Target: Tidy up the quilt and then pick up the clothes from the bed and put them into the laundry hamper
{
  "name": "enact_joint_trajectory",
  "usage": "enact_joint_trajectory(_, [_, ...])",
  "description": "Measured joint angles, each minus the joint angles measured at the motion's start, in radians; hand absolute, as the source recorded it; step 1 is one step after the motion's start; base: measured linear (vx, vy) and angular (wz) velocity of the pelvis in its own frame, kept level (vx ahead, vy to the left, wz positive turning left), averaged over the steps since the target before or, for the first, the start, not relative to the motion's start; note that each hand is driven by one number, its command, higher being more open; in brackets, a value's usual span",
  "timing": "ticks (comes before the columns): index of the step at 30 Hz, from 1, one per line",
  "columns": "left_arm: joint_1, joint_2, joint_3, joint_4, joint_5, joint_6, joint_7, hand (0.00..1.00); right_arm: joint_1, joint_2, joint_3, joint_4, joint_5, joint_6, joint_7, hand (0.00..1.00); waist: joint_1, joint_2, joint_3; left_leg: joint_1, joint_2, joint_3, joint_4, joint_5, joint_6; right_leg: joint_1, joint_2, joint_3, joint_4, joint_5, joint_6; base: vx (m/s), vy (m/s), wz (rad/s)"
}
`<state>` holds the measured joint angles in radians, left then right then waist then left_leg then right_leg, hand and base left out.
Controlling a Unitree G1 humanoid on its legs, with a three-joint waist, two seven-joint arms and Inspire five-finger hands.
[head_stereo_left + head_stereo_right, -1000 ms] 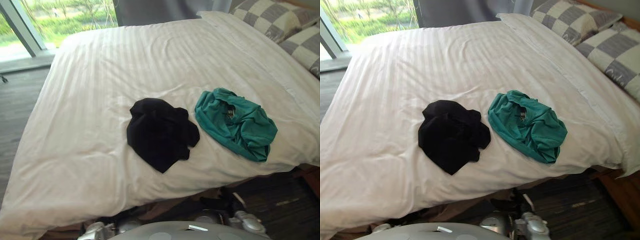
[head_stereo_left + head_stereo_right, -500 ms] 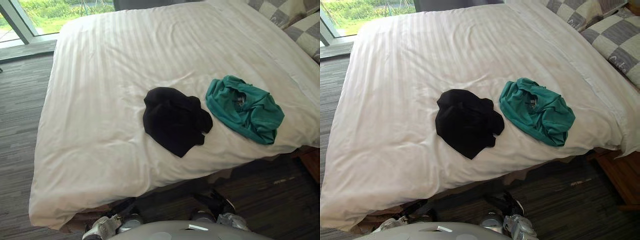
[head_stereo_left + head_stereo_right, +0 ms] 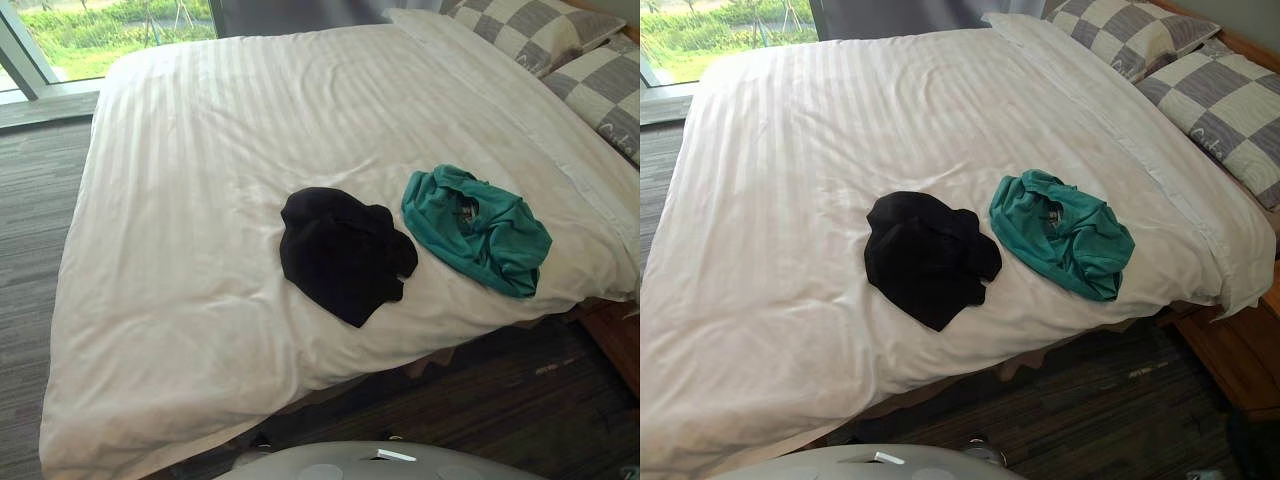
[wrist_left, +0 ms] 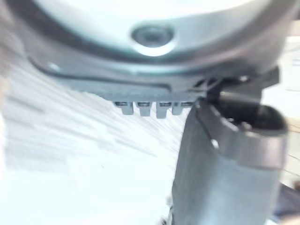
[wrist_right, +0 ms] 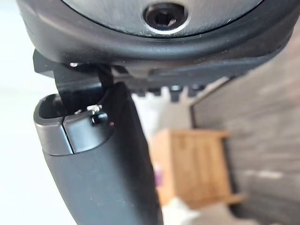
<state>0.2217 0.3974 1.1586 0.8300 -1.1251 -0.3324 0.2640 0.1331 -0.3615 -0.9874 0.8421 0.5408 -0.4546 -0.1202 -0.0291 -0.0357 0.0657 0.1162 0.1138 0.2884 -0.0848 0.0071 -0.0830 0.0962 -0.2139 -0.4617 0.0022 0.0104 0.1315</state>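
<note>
A white striped quilt point(image 3: 190, 180) lies spread flat over the bed, with light creases near its front edge. A crumpled black garment point(image 3: 342, 252) rests on it near the front middle. Just to its right lies a bunched teal garment point(image 3: 476, 229), almost touching it. My left hand point(image 4: 225, 159) shows in the left wrist view with its thumb out and fingers relaxed, holding nothing, above pale bedding. My right hand point(image 5: 103, 164) shows in the right wrist view the same way, holding nothing.
Two grey-and-white checked pillows point(image 3: 1125, 35) point(image 3: 1230, 105) lie at the bed's far right. A wooden frame or low cabinet point(image 3: 1235, 365) stands right of the bed. Dark plank floor point(image 3: 1090, 400) runs along the front and left. A window point(image 3: 100, 20) is at the back left.
The whole picture has shifted, so the camera has moved and now takes in more of the pillows. Both garments lie where they were on the quilt.
</note>
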Motion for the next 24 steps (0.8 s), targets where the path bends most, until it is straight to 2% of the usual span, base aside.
enact_joint_trajectory(1, [0.000, 0.014, -0.006, -0.050, 0.013, -0.017, 0.003, 1.00, -0.009, -0.006, 0.002, -0.042, -0.008, -0.007, -0.009, 1.00, 0.001, 0.006, -0.008, -0.001, 0.000, 0.000, 0.000, 0.000, 0.000, 0.000, 0.001, 0.000, -0.002, 0.000, 0.000, -0.03, 0.007, -0.01])
enact_joint_trajectory(2, [-0.030, 0.135, -0.025, -0.353, 0.168, -0.103, 0.006, 1.00, -0.075, -0.079, 0.044, -0.244, -0.100, -0.016, -0.033, 1.00, 0.012, 0.010, -0.032, 0.007, 0.001, 0.000, -0.003, -0.003, -0.001, 0.008, 0.003, 0.002, -0.005, 0.000, -0.003, -0.05, 0.016, -0.03])
enact_joint_trajectory(3, [-0.052, 0.207, -0.040, -0.428, 0.244, -0.147, -0.014, 1.00, -0.091, -0.154, 0.090, -0.268, -0.132, -0.016, -0.019, 1.00, 0.016, 0.009, -0.034, 0.007, 0.001, 0.002, -0.003, -0.003, 0.000, 0.007, 0.003, 0.005, -0.005, 0.000, -0.003, -0.04, 0.018, -0.04])
enact_joint_trajectory(4, [-0.065, 0.234, -0.053, -0.440, 0.277, -0.151, -0.024, 1.00, -0.095, -0.186, 0.107, -0.268, -0.146, -0.015, -0.013, 1.00, 0.021, 0.013, -0.034, 0.006, 0.001, 0.002, -0.003, -0.003, 0.000, 0.005, 0.004, 0.006, -0.005, 0.000, -0.003, 0.00, 0.015, -0.06])
enact_joint_trajectory(6, [-0.082, 0.251, -0.080, -0.455, 0.277, -0.150, -0.028, 1.00, -0.113, -0.218, 0.128, -0.268, -0.158, -0.013, -0.011, 1.00, 0.023, 0.018, -0.036, 0.006, 0.001, 0.004, -0.001, -0.005, -0.001, 0.000, 0.006, 0.013, -0.004, 0.001, -0.005, 0.03, 0.007, -0.10])
enact_joint_trajectory(8, [-0.142, 0.252, -0.105, -0.508, 0.275, -0.134, -0.026, 1.00, -0.144, -0.237, 0.182, -0.269, -0.163, 0.006, -0.010, 1.00, 0.029, 0.021, -0.037, 0.007, 0.004, 0.017, 0.001, -0.006, -0.001, -0.013, 0.009, 0.030, -0.003, 0.003, -0.007, 0.03, 0.003, -0.19])
enact_joint_trajectory(9, [-0.204, 0.259, -0.137, -0.540, 0.276, -0.127, -0.031, 1.00, -0.175, -0.244, 0.254, -0.272, -0.162, 0.024, -0.003, 1.00, 0.030, 0.018, -0.038, 0.013, 0.006, 0.027, 0.001, -0.006, -0.001, -0.017, 0.013, 0.043, -0.001, 0.004, -0.008, 0.00, -0.003, -0.34])
enact_joint_trajectory(11, [-0.286, 0.324, -0.269, -0.543, 0.280, -0.075, -0.087, 1.00, -0.206, -0.258, 0.426, -0.341, -0.170, 0.081, 0.051, 1.00, 0.032, 0.016, -0.038, 0.017, 0.011, 0.053, 0.001, -0.008, -0.001, -0.031, 0.019, 0.074, 0.009, 0.008, -0.014, -0.03, 0.001, -0.36])
enact_joint_trajectory(12, [-0.303, 0.345, -0.318, -0.543, 0.307, -0.054, -0.108, 1.00, -0.208, -0.258, 0.470, -0.370, -0.184, 0.090, 0.069, 1.00, 0.032, 0.015, -0.038, 0.017, 0.012, 0.059, 0.001, -0.008, -0.001, -0.039, 0.020, 0.084, 0.014, 0.009, -0.016, -0.04, 0.007, -0.26])
enact_joint_trajectory(13, [-0.326, 0.366, -0.415, -0.567, 0.370, -0.013, -0.158, 1.00, -0.219, -0.256, 0.553, -0.428, -0.226, 0.114, 0.099, 1.00, 0.030, 0.016, -0.037, 0.016, 0.013, 0.065, 0.001, -0.008, -0.001, -0.051, 0.021, 0.112, 0.015, 0.015, -0.024, -0.03, 0.031, -0.24])
enact_joint_trajectory(16, [-0.377, 0.357, -0.623, -0.660, 0.521, 0.062, -0.253, 1.00, -0.258, -0.214, 0.673, -0.512, -0.314, 0.147, 0.126, 1.00, 0.020, 0.010, -0.028, 0.025, 0.009, 0.086, 0.002, -0.009, 0.000, -0.058, 0.020, 0.163, 0.015, 0.018, -0.025, -0.01, 0.026, -0.23])
enact_joint_trajectory(18, [-0.384, 0.294, -0.766, -0.741, 0.639, 0.107, -0.306, 1.00, -0.275, -0.161, 0.705, -0.559, -0.341, 0.165, 0.126, 1.00, 0.012, 0.017, 0.002, 0.045, 0.009, 0.109, 0.002, -0.016, 0.002, -0.055, 0.022, 0.194, 0.016, 0.025, -0.025, -0.01, 0.018, -0.32])
enact_joint_trajectory(21, [-0.388, 0.196, -0.881, -0.760, 0.743, 0.167, -0.346, 1.00, -0.272, -0.130, 0.719, -0.572, -0.377, 0.195, 0.125, 1.00, -0.010, 0.027, 0.030, 0.059, 0.006, 0.127, 0.001, -0.024, 0.006, -0.051, 0.021, 0.219, 0.016, 0.032, -0.024, 0.00, 0.023, -0.18])
enact_joint_trajectory(24, [-0.389, 0.114, -0.993, -0.760, 0.828, 0.241, -0.394, 1.00, -0.241, -0.091, 0.724, -0.585, -0.377, 0.211, 0.111, 1.00, -0.032, 0.026, 0.051, 0.069, 0.006, 0.139, 0.001, -0.029, 0.009, -0.047, 0.022, 0.226, 0.015, 0.033, -0.021, 0.00, 0.005, -0.11])
